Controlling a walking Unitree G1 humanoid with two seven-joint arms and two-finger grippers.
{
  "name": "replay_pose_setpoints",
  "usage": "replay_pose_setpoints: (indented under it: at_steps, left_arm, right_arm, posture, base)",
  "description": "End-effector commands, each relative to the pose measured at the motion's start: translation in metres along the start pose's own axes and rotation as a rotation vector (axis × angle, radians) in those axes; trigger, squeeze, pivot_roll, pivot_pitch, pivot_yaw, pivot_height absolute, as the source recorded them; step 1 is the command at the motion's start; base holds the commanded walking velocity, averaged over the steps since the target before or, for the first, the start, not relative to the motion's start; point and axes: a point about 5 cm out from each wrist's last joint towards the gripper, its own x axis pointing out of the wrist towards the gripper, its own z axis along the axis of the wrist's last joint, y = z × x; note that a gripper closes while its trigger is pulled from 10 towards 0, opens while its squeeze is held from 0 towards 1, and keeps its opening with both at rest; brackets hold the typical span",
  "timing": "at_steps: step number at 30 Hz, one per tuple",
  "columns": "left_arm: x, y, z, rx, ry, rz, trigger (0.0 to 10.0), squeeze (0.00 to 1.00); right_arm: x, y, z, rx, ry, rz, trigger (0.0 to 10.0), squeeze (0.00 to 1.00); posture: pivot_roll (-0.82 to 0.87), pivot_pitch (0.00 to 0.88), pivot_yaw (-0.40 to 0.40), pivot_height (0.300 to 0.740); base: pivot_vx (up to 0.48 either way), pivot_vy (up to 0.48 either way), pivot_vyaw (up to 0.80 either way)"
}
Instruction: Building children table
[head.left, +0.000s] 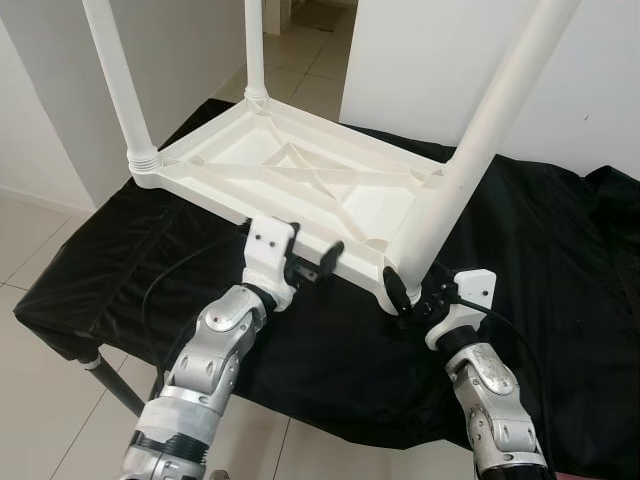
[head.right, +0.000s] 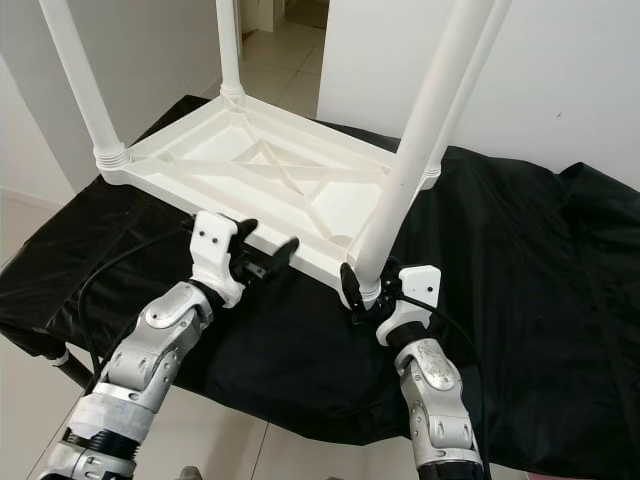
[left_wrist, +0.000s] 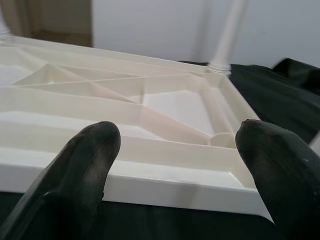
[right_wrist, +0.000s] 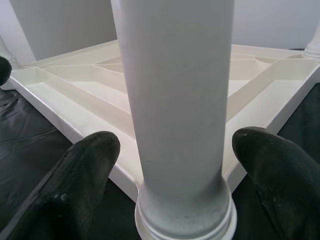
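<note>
Black cloth (head.left: 560, 260); right gripper (right_wrist: 175, 165) apparently straddles leg (right_wrist: 177, 100).

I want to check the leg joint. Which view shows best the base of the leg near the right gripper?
The right wrist view: the leg base sits close between the open right gripper fingers. The eye views show it smaller.

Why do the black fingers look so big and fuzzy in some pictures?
In both wrist views the fingers sit right by the camera, so they look huge and soft; in the left wrist view the tabletop stays sharper. The eye views are evenly lit and clear.
</note>
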Motion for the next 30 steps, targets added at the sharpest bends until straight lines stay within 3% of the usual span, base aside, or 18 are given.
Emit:
replay_pose_setpoints:
  at_steps: [1,7,9,11,16,21,25,30]
  left_arm:
    - [0.001,0.005,-0.003,0.0,0.003,0.072,10.0,0.0]
    - [0.001,0.018,-0.01,-0.006,0.036,0.215,10.0,0.0]
    - [0.001,0.018,-0.01,-0.006,0.036,0.215,10.0,0.0]
    - [0.0,0.022,-0.015,-0.062,0.046,0.293,10.0,0.0]
    - [-0.003,0.015,-0.021,-0.116,0.044,0.314,10.0,0.0]
    - [-0.007,0.008,-0.027,-0.17,0.046,0.29,10.0,0.0]
    - [-0.006,0.004,-0.029,-0.189,0.042,0.272,10.0,0.0]
    - [-0.006,0.003,-0.028,-0.211,0.028,0.263,10.0,0.0]
  right_arm:
    - [0.001,-0.004,-0.001,0.013,0.002,-0.02,10.0,0.0]
    - [0.003,-0.003,-0.003,-0.004,-0.009,-0.101,10.0,0.0]
    - [0.003,-0.003,-0.003,-0.004,-0.009,-0.101,10.0,0.0]
    - [0.003,-0.002,-0.008,-0.009,0.011,-0.218,10.0,0.0]
    - [-0.001,0.003,-0.017,0.039,0.051,-0.354,10.0,0.0]
    - [0.001,0.016,-0.016,0.048,0.033,-0.342,10.0,0.0]
    - [0.001,0.016,-0.017,0.052,0.029,-0.34,10.0,0.0]
    - [0.003,0.022,-0.016,-0.005,0.035,-0.328,10.0,0.0]
  posture:
    - [-0.06,0.0,-0.04,0.74]
    - [-0.06,0.0,-0.044,0.74]
    - [-0.06,0.0,-0.044,0.74]
    - [-0.06,0.0,-0.047,0.74]
    - [-0.07,0.0,-0.038,0.74]
    - [-0.08,0.0,-0.03,0.74]
    - [-0.09,0.0,-0.024,0.74]
    - [-0.1,0.0,-0.014,0.74]
  base:
    - [0.0,0.0,0.0]
    - [0.0,0.0,0.0]
    - [0.0,0.0,0.0]
    - [0.0,0.0,0.0]
    - [0.0,0.0,0.0]
    - [0.0,0.0,0.0]
    - [0.0,0.0,0.0]
    - [0.0,0.0,0.0]
